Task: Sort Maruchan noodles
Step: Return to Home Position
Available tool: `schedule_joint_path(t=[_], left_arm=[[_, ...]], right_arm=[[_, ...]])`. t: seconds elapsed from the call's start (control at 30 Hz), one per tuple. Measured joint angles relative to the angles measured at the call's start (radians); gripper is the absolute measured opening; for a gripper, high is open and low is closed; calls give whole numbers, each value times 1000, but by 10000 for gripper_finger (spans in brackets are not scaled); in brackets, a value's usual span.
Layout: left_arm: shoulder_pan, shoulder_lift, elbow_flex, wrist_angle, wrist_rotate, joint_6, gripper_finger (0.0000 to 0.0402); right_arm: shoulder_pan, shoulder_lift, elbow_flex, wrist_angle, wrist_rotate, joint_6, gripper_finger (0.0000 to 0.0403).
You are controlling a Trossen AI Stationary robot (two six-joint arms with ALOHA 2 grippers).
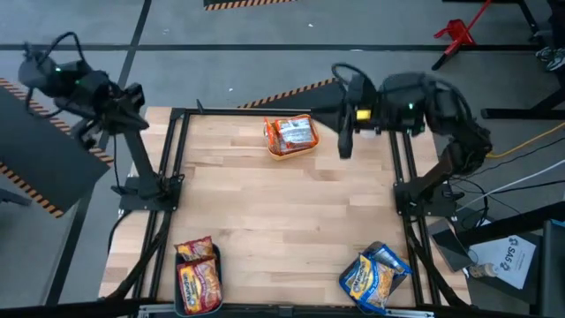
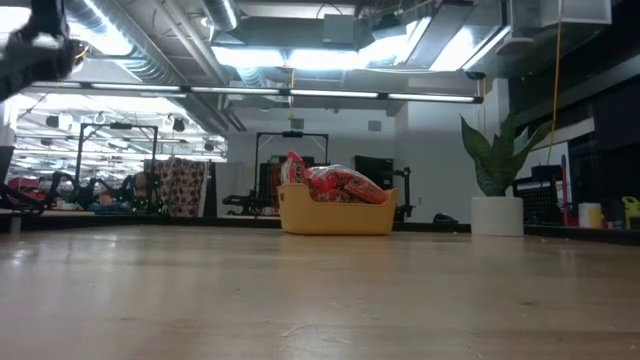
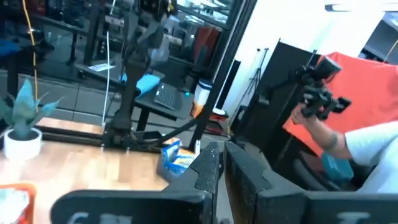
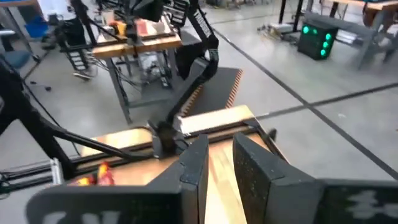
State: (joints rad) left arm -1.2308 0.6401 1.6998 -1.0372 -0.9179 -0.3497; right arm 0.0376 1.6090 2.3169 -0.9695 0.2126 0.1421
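Your left gripper (image 1: 132, 95) hangs up high, outside the far corner of the wooden table (image 1: 282, 212) on its own side. In its wrist view the two dark, blocky fingers (image 3: 208, 171) sit drawn together with only a sliver between them, and nothing is in them. Your right gripper (image 1: 345, 150) hovers over the table's far edge, just beside the yellow bin (image 1: 281, 152). Its matte black fingers (image 4: 193, 168) stand a narrow slot apart, with pale wood grain showing through and nothing held.

The noodle packets lie in three heaps by colour. The red packets (image 1: 291, 134), shiny with silver patches, are heaped in that yellow bin, and the level view shows them bulging above its smooth, rounded plastic wall (image 2: 335, 218). The orange packets (image 1: 196, 265) fill a dark bin (image 1: 181, 305) at the near corner on your left arm's side, one leaning over its rim. The blue packets (image 1: 375, 276), glossy blue and white, are bunched at the near corner on your right arm's side.

The planked tabletop between the heaps is smooth and bare. On the table near its far edge a spiky green plant (image 2: 500, 160) stands in a white pot
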Motion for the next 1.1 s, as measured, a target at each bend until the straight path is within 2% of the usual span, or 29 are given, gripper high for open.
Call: schedule_joint_path(t=[0.13, 0.23, 0.3, 0.47, 0.53, 0.67, 0.77, 0.9, 1.1], left_arm=[[0, -156, -203, 0, 45, -14, 15], [-1, -272, -336, 65, 50, -10, 15], [-1, -341, -400, 125, 52, 24, 17], [47, -504, -519, 265, 145, 149, 23], [50, -553, -571, 282, 142, 183, 23], [47, -619, -675, 334, 57, 208, 20], [60, -635, -783, 386, 35, 229, 16], [59, -634, -931, 503, -24, 250, 14], [68, -635, -1151, 781, -32, 250, 14]], right_arm=[[-112, -77, -165, 44, -84, -16, 63], [-208, -191, -354, 179, -199, -16, 63], [-272, -315, -513, 289, -249, -14, 63], [-392, -635, -969, 632, -264, 58, 62], [-420, -755, -1160, 770, -292, 94, 63], [-438, -934, -1495, 982, -289, 213, 62], [-437, -1004, -1714, 1172, -291, 286, 62], [-437, -1016, -1957, 1444, -303, 350, 62], [-437, -1021, -2202, 1750, -292, 386, 62]])
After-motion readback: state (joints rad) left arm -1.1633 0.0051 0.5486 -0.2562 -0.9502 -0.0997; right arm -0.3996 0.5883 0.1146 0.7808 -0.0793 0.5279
